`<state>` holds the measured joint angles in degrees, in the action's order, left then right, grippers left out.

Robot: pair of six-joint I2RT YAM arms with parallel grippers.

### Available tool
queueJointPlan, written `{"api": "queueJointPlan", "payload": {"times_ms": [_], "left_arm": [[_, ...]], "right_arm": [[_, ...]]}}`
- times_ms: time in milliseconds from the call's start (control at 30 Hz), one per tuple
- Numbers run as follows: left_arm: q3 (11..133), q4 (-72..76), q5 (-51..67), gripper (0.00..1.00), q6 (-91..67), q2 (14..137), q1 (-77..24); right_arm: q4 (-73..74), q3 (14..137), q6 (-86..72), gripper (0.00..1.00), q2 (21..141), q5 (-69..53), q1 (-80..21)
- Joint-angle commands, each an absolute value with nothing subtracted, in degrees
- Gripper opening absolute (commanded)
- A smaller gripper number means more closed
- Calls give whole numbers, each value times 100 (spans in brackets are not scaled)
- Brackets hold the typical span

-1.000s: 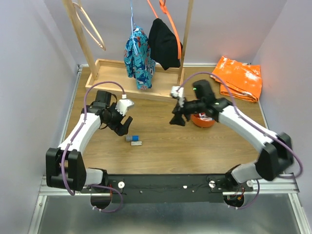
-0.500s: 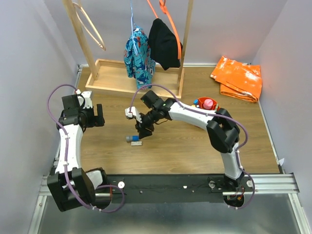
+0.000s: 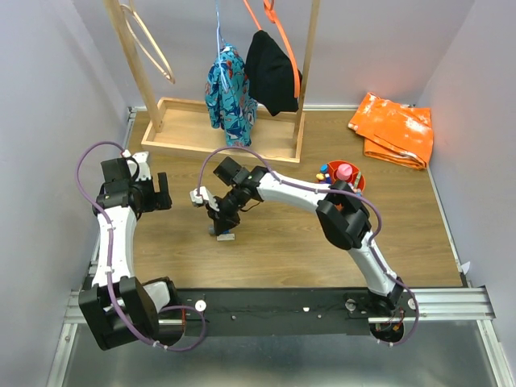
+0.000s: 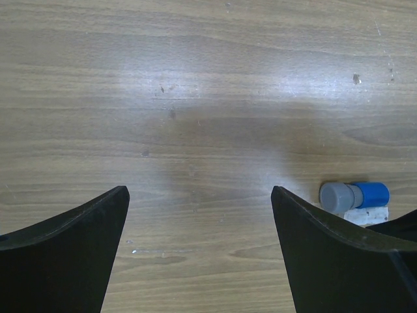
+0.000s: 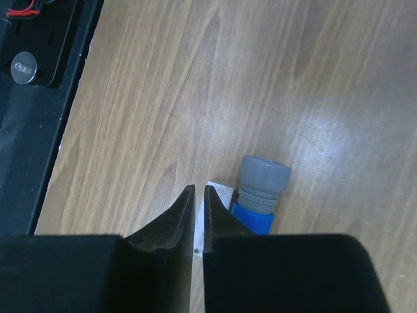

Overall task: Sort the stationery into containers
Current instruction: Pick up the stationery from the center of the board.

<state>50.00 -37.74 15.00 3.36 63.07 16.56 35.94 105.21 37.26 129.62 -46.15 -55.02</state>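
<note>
A stubby item with a blue body and grey cap (image 5: 260,186) lies on the wooden table, a small white piece (image 5: 220,193) right beside it. My right gripper (image 5: 199,187) is down over the white piece, jaws drawn to a thin slit with white showing through; whether they pinch it I cannot tell. From above, the right gripper (image 3: 220,219) partly covers the blue item and the white piece (image 3: 226,237) peeks out. Both also show in the left wrist view: the blue item (image 4: 355,194) and the white piece (image 4: 366,215). My left gripper (image 4: 199,195) hangs wide open over bare wood, at the table's left (image 3: 153,196). The orange cup (image 3: 352,174) holds several pieces.
A wooden rack base (image 3: 189,129) with hanging clothes (image 3: 230,93) stands at the back. An orange bag (image 3: 393,129) lies at the back right. The black mounting rail (image 3: 274,306) runs along the near edge.
My right arm swung left from the orange cup down onto the blue item and white piece, closing its jaws. The left arm drew back to the left, then stayed still.
</note>
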Motion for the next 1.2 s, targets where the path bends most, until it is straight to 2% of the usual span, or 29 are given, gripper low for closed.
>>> {"api": "queueJointPlan", "payload": {"times_ms": [0, 200, 333, 367, 1167], "left_arm": [[5027, -3683, 1538, 99, 272, 6451, 1688], [5036, -3586, 1617, 99, 264, 6609, 1696], [5027, -3560, 1687, 99, 264, 6627, 1696], [5027, -3551, 1714, 99, 264, 6627, 1696], [4992, -3322, 2302, 99, 167, 6882, 1696]], "right_arm": [[3981, 10722, 3946, 22, 13219, -4869, -5633], [4069, 10653, 4078, 27, 13333, -4615, -5722], [3841, 10398, 4008, 47, 13228, -4439, -5722], [3789, 10354, 3999, 49, 13193, -4386, -5722], [2664, 9229, 3894, 49, 12367, -3358, -5704]]}}
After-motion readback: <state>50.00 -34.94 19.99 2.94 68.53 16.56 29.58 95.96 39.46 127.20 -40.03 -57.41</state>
